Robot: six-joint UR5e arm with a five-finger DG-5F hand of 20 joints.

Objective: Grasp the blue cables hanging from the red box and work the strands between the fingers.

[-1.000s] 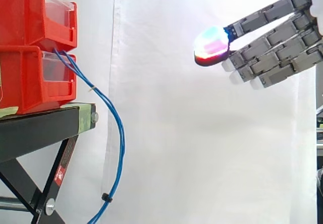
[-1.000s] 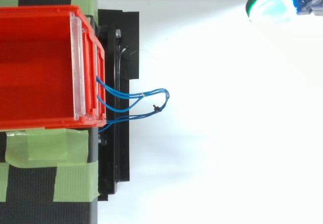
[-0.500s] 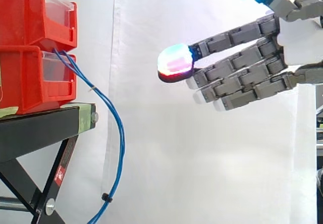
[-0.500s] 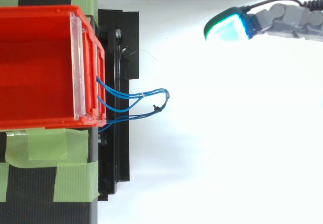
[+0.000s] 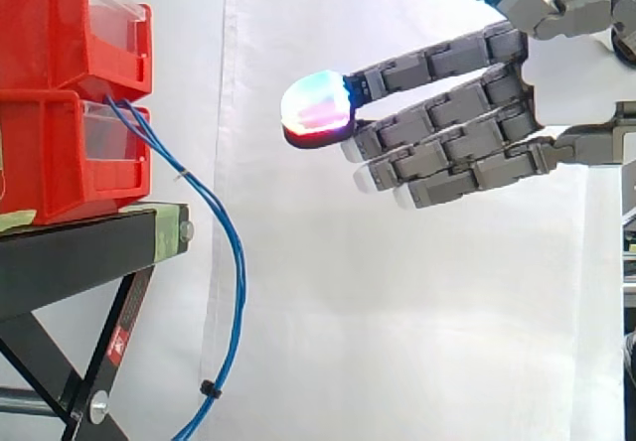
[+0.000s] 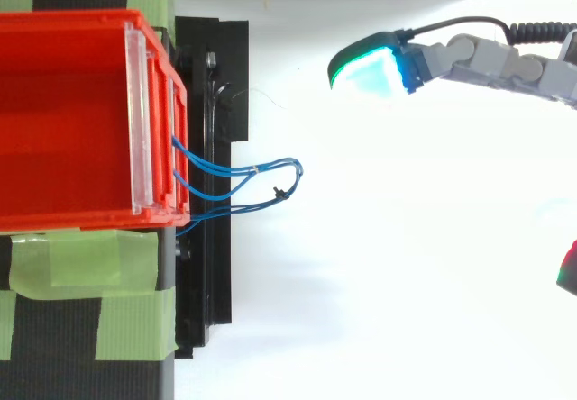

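Note:
Blue cables [image 5: 221, 232] come out of the lower red bin [image 5: 60, 153] and hang in a loop past the edge of the black stand [image 5: 89, 252], bound low down by a small black tie. From above, the blue cables [image 6: 248, 182] loop out of the bin front. My hand [image 5: 467, 133] reaches in from the right, above and to the right of the cables, well clear of them. Its fingers are stretched out straight toward the bins and hold nothing. One glowing fingertip [image 6: 365, 65] leads.
A second red bin [image 5: 70, 24] is stacked on the lower one. Green tape [image 6: 90, 265] covers parts of the stand top. A white curtain hangs behind, and there is open space between my hand and the cables.
My hand has moved left toward the bins and cables, and a little lower, with its fingers still extended. The cables hang as before.

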